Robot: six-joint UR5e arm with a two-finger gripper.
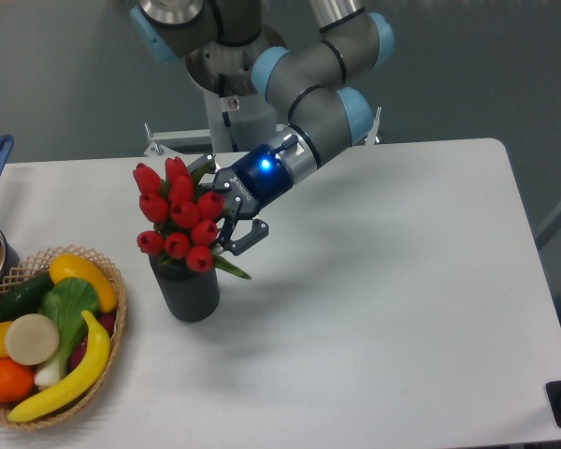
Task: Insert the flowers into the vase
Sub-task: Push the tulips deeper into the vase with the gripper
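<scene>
red tulip bunch with green leaves (179, 217) stands in the dark grey ribbed vase (189, 292), leaning left; the tool (226, 217), just right, looks spread apart around the buds' right side.

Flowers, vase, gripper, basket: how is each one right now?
flowers: stems down in the vase, buds leaning left
vase: upright on the table
gripper: open, right beside the bunch
wicker basket: full of fruit and vegetables

A bunch of red tulip buds with green leaves (179, 217) stands in the dark grey ribbed cylindrical vase (190, 294), upright near the tabletop's left edge.
</scene>
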